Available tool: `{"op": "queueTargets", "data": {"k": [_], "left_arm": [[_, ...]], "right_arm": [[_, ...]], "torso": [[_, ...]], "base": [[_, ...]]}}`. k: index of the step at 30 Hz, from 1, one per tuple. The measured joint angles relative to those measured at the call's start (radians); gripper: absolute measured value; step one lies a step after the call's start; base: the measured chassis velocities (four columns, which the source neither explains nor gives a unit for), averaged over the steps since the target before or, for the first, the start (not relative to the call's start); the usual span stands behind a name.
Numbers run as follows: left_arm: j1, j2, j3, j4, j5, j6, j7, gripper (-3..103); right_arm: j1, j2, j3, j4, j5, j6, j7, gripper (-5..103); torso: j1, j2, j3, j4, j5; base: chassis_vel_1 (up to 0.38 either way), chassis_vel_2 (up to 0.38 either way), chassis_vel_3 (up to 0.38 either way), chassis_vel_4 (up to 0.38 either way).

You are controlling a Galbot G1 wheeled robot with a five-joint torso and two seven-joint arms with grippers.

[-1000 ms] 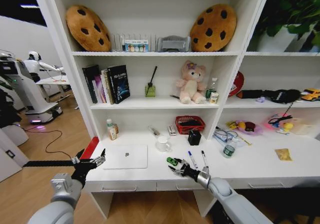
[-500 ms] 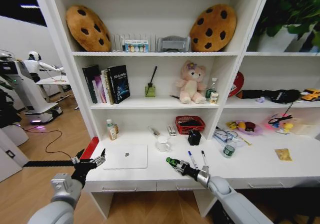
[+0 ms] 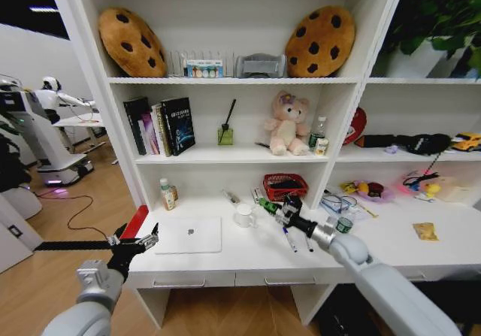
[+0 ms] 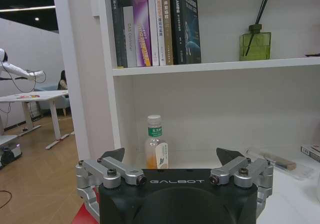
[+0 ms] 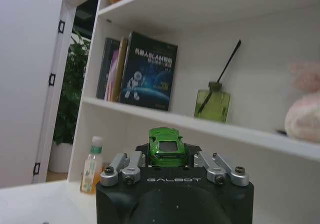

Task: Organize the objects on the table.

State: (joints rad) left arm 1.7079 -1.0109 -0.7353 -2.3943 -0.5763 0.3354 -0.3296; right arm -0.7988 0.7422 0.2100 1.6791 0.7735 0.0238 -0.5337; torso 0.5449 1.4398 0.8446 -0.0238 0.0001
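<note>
The green toy car sits clamped between the right gripper's fingers, which are closed in on it from both sides; in the right wrist view it pokes up just above the gripper body, nose toward the camera. In the head view the car is lifted off the white desk, above its rear part, just in front of the red basket and just to the right of the white mug.

Taking the mug as the landmark: the silver laptop lies flat on the desk to its left and a little nearer the front edge. The two pens lie to the mug's right, nearer the front edge, under the right arm. Further right of the mug stands the small water bottle, and well beyond it, near the desk's right end, lies the yellow packet. Behind and left of the mug, against the back wall, stands a small bottle of orange drink, also seen in the left wrist view.

The left gripper hovers off the desk's left front corner, well left of the mug and apart from the laptop; in the left wrist view its jaws stand wide apart with nothing between them.

On the shelf above the mug stand a row of books, a green reed diffuser and a pink teddy bear.
</note>
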Motion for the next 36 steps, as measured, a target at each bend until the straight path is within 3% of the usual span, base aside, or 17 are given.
{"op": "queueTargets", "data": {"k": [3,5,7,12,15,17,19,25,29,36], "left_arm": [[0.0,0.0,0.0,0.0,0.0,0.0,0.0,100],[0.0,0.0,0.0,0.0,0.0,0.0,0.0,100],[0.0,0.0,0.0,0.0,0.0,0.0,0.0,100],[0.0,0.0,0.0,0.0,0.0,0.0,0.0,100],[0.0,0.0,0.0,0.0,0.0,0.0,0.0,100],[0.0,0.0,0.0,0.0,0.0,0.0,0.0,100],[0.0,0.0,0.0,0.0,0.0,0.0,0.001,100],[0.0,0.0,0.0,0.0,0.0,0.0,0.001,100],[0.0,0.0,0.0,0.0,0.0,0.0,0.0,100],[0.0,0.0,0.0,0.0,0.0,0.0,0.0,100]], "right_arm": [[0.285,0.012,-0.168,-0.135,0.062,-0.023,0.005,37],[0.331,0.023,-0.199,-0.165,0.063,-0.024,0.005,37],[0.529,0.093,-0.322,-0.305,0.064,-0.011,0.003,37],[0.676,0.184,-0.43,-0.494,0.061,-0.001,-0.011,37],[0.78,0.277,-0.515,-0.681,0.052,0.01,-0.043,37],[0.795,0.296,-0.525,-0.71,0.047,0.013,-0.048,37],[0.856,0.387,-0.561,-0.837,0.043,0.023,-0.071,37],[0.912,0.495,-0.608,-0.982,0.046,0.042,-0.096,37],[0.924,0.523,-0.618,-1.023,0.033,0.048,-0.102,37],[0.911,0.498,-0.626,-1.011,0.02,0.044,-0.103,37]], "torso": [[0.0,0.0,0.0,0.0005,-0.0003],[0.0,0.0,0.0,0.0004,0.0003],[0.0,0.0,0.0,0.0008,-0.0008],[0.0,0.0,0.0,0.0009,0.0001],[0.0,0.0,0.0,-0.0002,-0.0003],[0.0,0.0,0.0,-0.0003,-0.0002],[0.0,0.0,0.0,0.0005,-0.0004],[0.0,0.0,0.0,0.0009,-0.0004],[0.0,0.0,0.0,0.0003,-0.0003],[0.0,0.0,0.0,0.0003,-0.0001]], "base": [[0.0,0.0,0.0,0.0],[0.0,0.0,0.0,0.0],[0.0,0.0,0.0,0.0],[0.0,0.0,0.0,0.0],[0.0,0.0,0.0,0.0],[0.0,0.0,0.0,0.0],[0.0,0.0,0.0,0.0],[0.0,0.0,0.0,0.0],[0.0,0.0,0.0,0.0],[0.0,0.0,0.0,0.0]]}}
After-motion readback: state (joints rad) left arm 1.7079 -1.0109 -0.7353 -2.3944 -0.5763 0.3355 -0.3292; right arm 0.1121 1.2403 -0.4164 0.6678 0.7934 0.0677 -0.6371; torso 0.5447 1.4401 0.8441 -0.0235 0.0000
